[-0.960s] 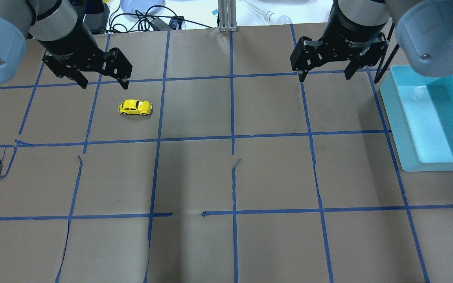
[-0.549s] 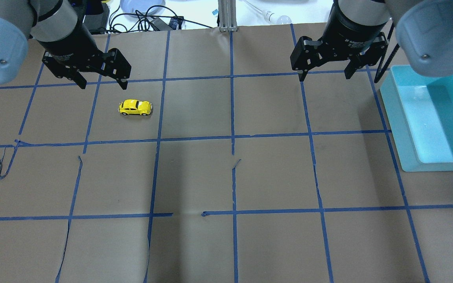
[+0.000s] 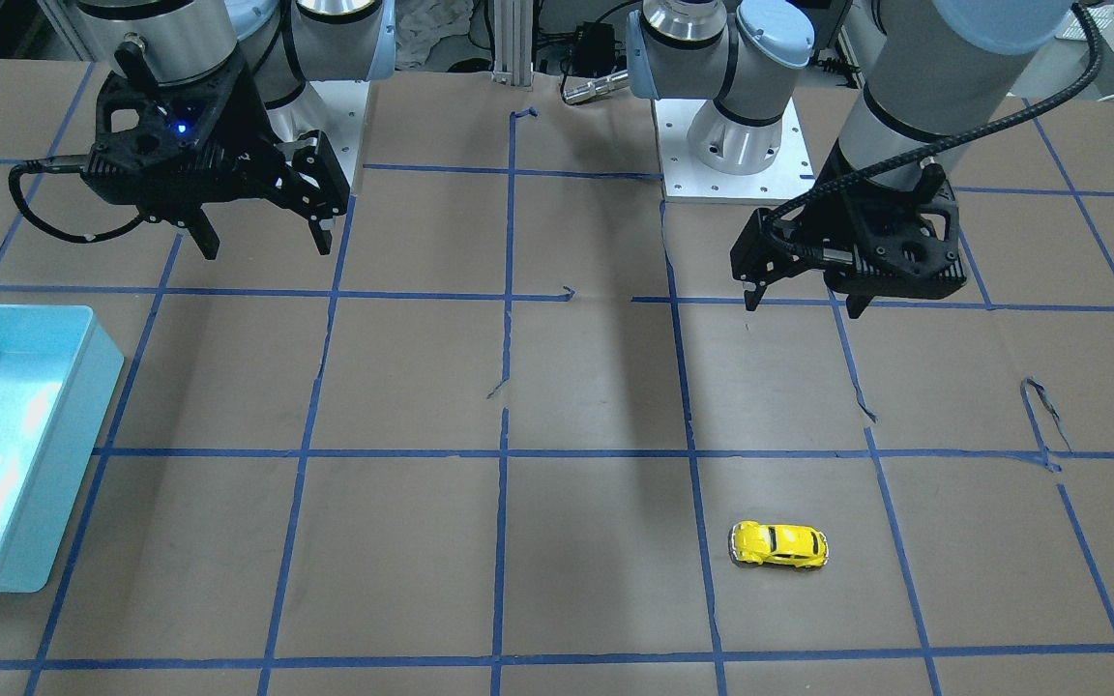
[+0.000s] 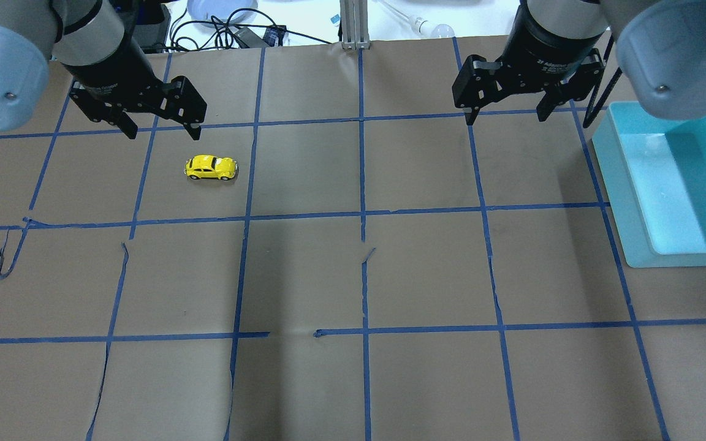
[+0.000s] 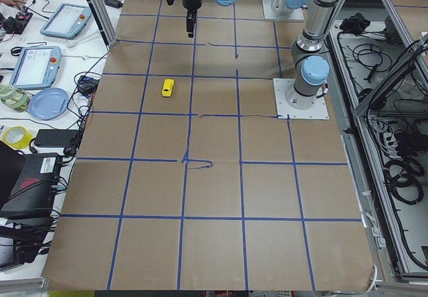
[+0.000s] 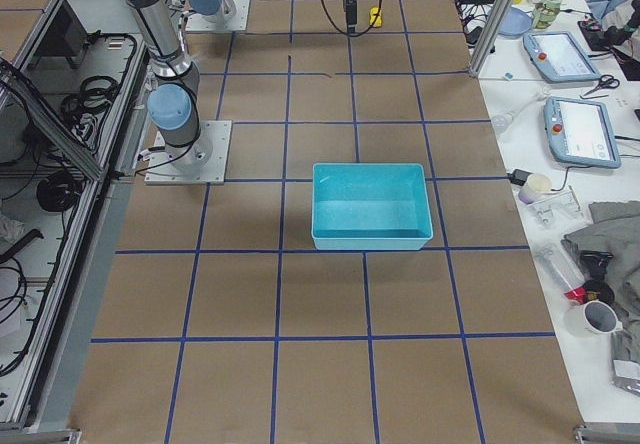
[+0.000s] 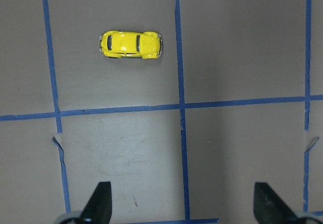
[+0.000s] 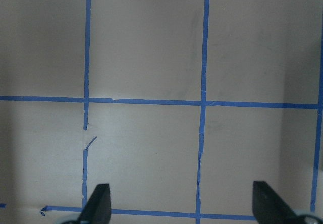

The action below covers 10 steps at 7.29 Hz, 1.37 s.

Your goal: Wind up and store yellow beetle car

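The yellow beetle car (image 4: 211, 167) stands on its wheels on the brown paper, in a taped square on the left half; it also shows in the front view (image 3: 779, 545) and the left wrist view (image 7: 130, 44). My left gripper (image 4: 163, 131) hangs open and empty above the table, just behind and left of the car, not touching it. Its fingertips (image 7: 98, 206) frame bare paper. My right gripper (image 4: 504, 118) is open and empty at the back right, its fingertips (image 8: 98, 204) over bare paper. Nothing holds the car.
A light blue open bin (image 4: 619, 184) sits at the table's right edge, beside the right gripper; it also shows in the front view (image 3: 102, 387). Blue tape lines mark a grid on the paper, with some torn slits. Cables and tablets lie beyond the far edge.
The left arm has shifted very slightly near the car. The car and the right arm have not moved. Both grippers stay open.
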Each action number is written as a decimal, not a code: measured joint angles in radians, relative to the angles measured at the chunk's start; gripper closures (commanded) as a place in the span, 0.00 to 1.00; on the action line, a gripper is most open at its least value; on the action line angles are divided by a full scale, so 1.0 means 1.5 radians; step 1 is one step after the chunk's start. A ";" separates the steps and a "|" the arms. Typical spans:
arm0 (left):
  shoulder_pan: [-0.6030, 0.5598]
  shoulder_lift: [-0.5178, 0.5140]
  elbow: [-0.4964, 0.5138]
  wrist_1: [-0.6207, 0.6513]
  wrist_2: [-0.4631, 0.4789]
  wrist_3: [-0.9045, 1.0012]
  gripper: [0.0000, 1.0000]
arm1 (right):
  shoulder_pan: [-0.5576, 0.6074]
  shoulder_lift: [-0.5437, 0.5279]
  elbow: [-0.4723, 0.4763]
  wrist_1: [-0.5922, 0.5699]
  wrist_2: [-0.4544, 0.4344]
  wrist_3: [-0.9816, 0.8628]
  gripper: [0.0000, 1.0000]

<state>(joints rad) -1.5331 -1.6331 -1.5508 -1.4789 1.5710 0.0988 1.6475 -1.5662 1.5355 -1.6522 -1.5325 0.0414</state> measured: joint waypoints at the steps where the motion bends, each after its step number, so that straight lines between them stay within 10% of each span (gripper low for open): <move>1: -0.002 0.000 0.000 0.000 -0.001 -0.002 0.00 | 0.000 0.000 0.000 0.000 0.000 0.000 0.00; 10: -0.001 -0.004 -0.004 0.047 -0.006 -0.216 0.00 | 0.000 0.000 0.001 0.000 0.000 0.000 0.00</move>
<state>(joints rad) -1.5343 -1.6394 -1.5565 -1.4078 1.5622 -0.2254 1.6474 -1.5662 1.5370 -1.6521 -1.5325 0.0414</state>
